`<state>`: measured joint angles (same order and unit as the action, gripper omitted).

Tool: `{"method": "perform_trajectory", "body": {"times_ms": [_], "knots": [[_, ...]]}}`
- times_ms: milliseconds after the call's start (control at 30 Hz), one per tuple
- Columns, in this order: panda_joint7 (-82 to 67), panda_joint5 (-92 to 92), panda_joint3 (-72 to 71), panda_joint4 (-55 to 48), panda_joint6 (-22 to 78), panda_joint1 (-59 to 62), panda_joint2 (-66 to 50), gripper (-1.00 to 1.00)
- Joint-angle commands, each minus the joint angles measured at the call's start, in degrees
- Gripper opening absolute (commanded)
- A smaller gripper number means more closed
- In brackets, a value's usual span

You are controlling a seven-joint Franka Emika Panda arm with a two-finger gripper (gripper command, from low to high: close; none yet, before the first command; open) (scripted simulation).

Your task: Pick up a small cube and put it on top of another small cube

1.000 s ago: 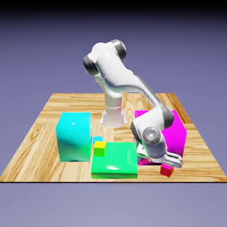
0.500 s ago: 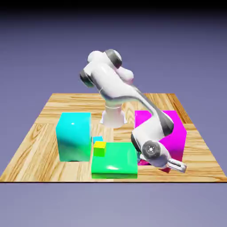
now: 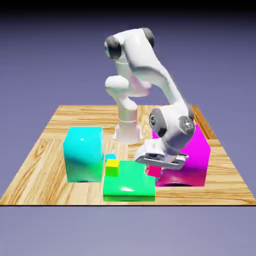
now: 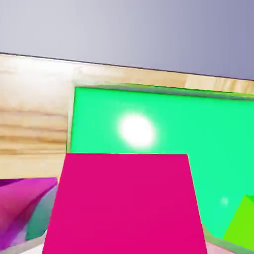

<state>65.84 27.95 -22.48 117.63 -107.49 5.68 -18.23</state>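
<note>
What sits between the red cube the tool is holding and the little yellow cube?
Nothing visible. The small red cube, held in the tool, hangs over the green block's right edge. Only the block's bare top lies between it and the yellow cube to the exterior view's left.

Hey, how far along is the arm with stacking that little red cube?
Done: the small red cube is off the table, held in the gripper; in the hand view it fills the space between the fingers. In hand: it hangs over the right edge of the flat green block, beside the magenta block. Left: setting it on another small cube, perhaps the yellow cube, and letting go.
</note>
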Motion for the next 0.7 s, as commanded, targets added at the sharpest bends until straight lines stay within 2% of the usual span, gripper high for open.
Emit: {"method": "perform_trajectory", "body": {"times_ms": [0, 500, 667], "knots": [[-1.7, 1.6, 1.4, 1.0, 0.2, -1.0, 2.1, -1.0], [-35.3, 19.0, 17.1, 30.7, -1.4, -8.0, 28.8, -1.0], [-44.5, 13.7, 20.7, 41.1, -9.6, -8.6, 23.6, -1.0]]}}
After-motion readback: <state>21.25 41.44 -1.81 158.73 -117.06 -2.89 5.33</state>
